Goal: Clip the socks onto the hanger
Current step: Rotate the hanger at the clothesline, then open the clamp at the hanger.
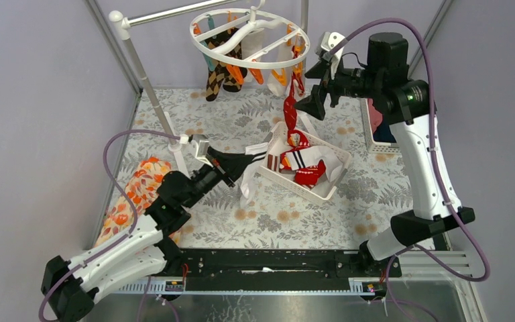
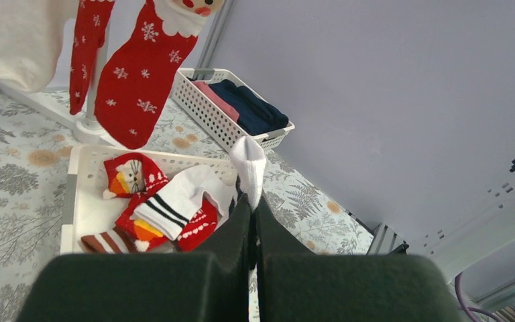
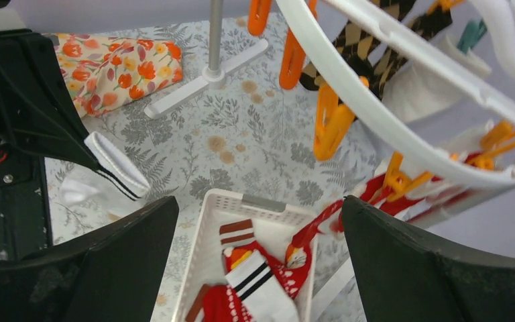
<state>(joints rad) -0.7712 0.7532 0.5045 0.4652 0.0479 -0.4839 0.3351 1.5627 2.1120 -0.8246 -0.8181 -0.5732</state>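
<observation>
Lying in the white basket [image 1: 283, 186] are red and striped socks [image 1: 308, 173].

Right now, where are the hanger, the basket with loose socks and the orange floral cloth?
hanger [image 1: 261, 66], top view, front rim of the ring.
basket [image 1: 285, 186], top view, near wall.
orange floral cloth [image 1: 137, 191], top view, middle of the cloth.

My left arm [image 1: 127, 245] stretches from the lower left toward the frame's centre, low and nearly flat, and my left gripper [image 1: 247, 162] is pinched tight on a sock [image 2: 249, 159]. My right arm [image 1: 424, 161] climbs from the lower right and bends over at the upper right. My right gripper [image 1: 306, 104] points left, fingers spread wide, holding nothing.
</observation>
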